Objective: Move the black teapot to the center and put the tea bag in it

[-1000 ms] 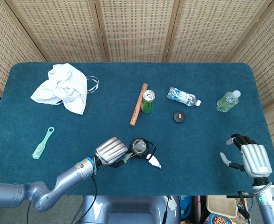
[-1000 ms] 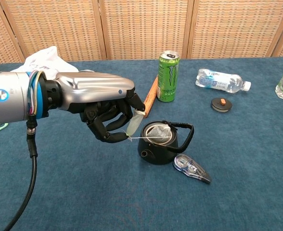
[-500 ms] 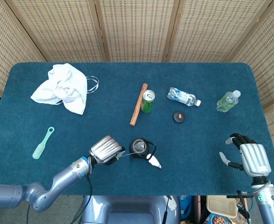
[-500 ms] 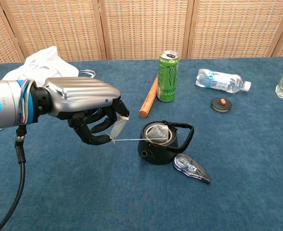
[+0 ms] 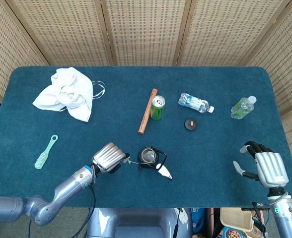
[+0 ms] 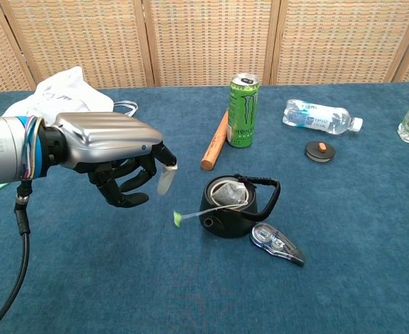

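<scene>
The tea bag (image 6: 227, 194) sat inside the black teapot (image 6: 231, 207) near the middle of the desk (image 6: 343, 278), its string trailing over the rim to a green tag (image 6: 177, 219) that had just dropped free. The left robot hand (image 6: 121, 163) had let go of the string and drawn back, fingers loosely curled and empty. The right robot hand (image 5: 265, 167) lay open, well apart. The task looked essentially complete.
</scene>
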Robot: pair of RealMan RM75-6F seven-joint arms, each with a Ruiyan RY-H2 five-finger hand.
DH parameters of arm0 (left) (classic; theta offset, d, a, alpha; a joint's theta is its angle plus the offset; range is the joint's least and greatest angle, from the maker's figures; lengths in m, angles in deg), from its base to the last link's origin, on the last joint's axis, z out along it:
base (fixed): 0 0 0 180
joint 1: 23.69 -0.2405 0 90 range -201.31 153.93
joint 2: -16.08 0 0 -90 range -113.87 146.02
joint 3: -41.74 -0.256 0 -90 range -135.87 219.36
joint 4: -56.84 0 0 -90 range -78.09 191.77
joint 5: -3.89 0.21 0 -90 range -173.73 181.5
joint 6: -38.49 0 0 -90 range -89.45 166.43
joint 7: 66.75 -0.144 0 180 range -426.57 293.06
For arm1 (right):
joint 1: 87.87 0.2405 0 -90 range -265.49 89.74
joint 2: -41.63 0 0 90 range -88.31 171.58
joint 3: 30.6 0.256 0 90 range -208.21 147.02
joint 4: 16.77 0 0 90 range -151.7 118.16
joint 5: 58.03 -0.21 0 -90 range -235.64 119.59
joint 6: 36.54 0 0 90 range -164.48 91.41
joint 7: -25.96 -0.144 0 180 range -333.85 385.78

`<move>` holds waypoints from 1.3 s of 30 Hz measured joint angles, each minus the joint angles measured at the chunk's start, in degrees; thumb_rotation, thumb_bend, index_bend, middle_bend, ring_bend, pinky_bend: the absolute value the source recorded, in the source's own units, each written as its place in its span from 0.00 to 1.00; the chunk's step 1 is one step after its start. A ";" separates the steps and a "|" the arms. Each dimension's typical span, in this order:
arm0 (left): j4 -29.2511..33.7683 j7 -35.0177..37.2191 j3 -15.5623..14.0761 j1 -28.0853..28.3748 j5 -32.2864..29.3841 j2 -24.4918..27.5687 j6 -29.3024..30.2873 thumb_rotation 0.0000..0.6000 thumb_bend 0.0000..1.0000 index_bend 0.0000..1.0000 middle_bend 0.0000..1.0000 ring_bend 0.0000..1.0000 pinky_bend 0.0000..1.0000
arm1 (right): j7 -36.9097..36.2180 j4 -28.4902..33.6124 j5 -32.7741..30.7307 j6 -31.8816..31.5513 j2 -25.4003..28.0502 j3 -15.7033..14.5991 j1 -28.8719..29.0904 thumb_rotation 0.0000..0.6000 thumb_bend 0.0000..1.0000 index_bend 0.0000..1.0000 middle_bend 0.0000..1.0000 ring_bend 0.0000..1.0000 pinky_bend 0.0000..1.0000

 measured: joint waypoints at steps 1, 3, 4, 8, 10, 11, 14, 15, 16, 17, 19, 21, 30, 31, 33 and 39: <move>0.07 -0.08 0.01 -0.01 -0.13 0.05 0.07 1.00 0.45 0.41 0.74 0.73 0.74 | 0.00 -0.01 0.01 -0.03 -0.01 0.00 -0.01 0.43 0.50 0.43 0.37 0.35 0.51; 0.16 -0.47 0.00 0.00 -0.39 0.16 0.24 1.00 0.42 0.38 0.74 0.73 0.74 | -0.05 -0.04 -0.03 0.00 -0.03 0.01 0.00 0.43 0.50 0.43 0.37 0.35 0.51; 0.22 -0.75 -0.02 0.03 -0.56 0.22 0.32 1.00 0.42 0.36 0.74 0.73 0.74 | -0.06 -0.07 -0.04 -0.01 -0.03 0.01 0.00 0.44 0.50 0.43 0.37 0.35 0.51; 0.61 -1.52 0.17 0.14 -1.35 0.33 0.87 1.00 0.42 0.29 0.74 0.73 0.74 | -0.11 -0.13 -0.10 0.11 -0.02 0.07 0.09 0.44 0.50 0.43 0.37 0.35 0.51; 0.63 -1.68 0.33 0.25 -1.41 0.28 0.97 1.00 0.43 0.27 0.74 0.73 0.74 | -0.13 -0.12 -0.09 0.14 -0.03 0.06 0.11 0.45 0.51 0.43 0.37 0.35 0.51; 0.63 -1.83 0.35 0.33 -1.44 0.29 0.94 1.00 0.45 0.26 0.74 0.74 0.74 | -0.14 -0.11 -0.08 0.16 -0.04 0.05 0.12 0.45 0.51 0.43 0.37 0.35 0.51; 0.82 -3.22 0.38 1.00 -1.90 0.56 0.53 1.00 0.61 0.22 0.75 0.74 0.74 | -0.15 -0.11 0.01 0.14 -0.09 0.02 0.13 0.47 0.51 0.43 0.37 0.35 0.51; 1.05 -3.92 0.46 1.42 -2.53 0.76 0.23 1.00 0.65 0.21 0.75 0.75 0.74 | -0.13 -0.13 0.07 0.10 -0.09 0.01 0.13 0.47 0.51 0.43 0.37 0.35 0.50; 1.27 -4.31 0.53 1.76 -3.16 0.93 -0.04 1.00 0.70 0.20 0.76 0.75 0.74 | -0.13 -0.14 0.07 0.09 -0.10 0.00 0.12 0.47 0.51 0.43 0.37 0.35 0.50; 1.52 -4.67 0.61 2.15 -3.90 1.13 -0.35 1.00 0.76 0.19 0.76 0.75 0.74 | -0.13 -0.14 0.06 0.09 -0.10 0.00 0.11 0.47 0.51 0.43 0.37 0.35 0.50; 2.15 -5.79 0.79 3.22 -5.91 1.65 -1.15 1.00 0.84 0.17 0.77 0.75 0.74 | -0.12 -0.16 0.03 0.09 -0.12 -0.05 0.07 0.47 0.51 0.43 0.37 0.35 0.50; 2.80 -7.04 0.93 4.49 -8.19 2.14 -1.99 1.00 0.92 0.16 0.77 0.75 0.74 | -0.11 -0.20 0.00 0.14 -0.15 -0.12 0.06 0.47 0.52 0.43 0.37 0.35 0.50; 5.40 -12.01 1.27 12.27 -21.81 3.31 -4.64 1.00 1.00 0.15 0.78 0.76 0.74 | -0.18 -0.32 -0.06 -0.08 -0.12 -0.15 -0.11 0.46 0.52 0.43 0.37 0.35 0.50; 5.54 -12.32 1.26 13.20 -23.23 3.36 -4.92 1.00 1.00 0.15 0.78 0.76 0.74 | -0.24 -0.38 -0.09 -0.07 -0.10 -0.15 -0.12 0.47 0.52 0.43 0.37 0.35 0.50; 5.77 -12.98 1.15 15.36 -26.30 3.39 -5.53 1.00 1.00 0.15 0.78 0.76 0.74 | -0.38 -0.48 -0.13 -0.05 -0.11 -0.20 -0.17 0.47 0.52 0.43 0.37 0.35 0.50; 5.21 -13.97 0.41 20.71 -33.44 2.28 -6.65 1.00 1.00 0.15 0.78 0.76 0.74 | -0.97 -0.99 -0.22 -0.11 -0.18 -0.28 -0.35 0.47 0.52 0.43 0.37 0.35 0.50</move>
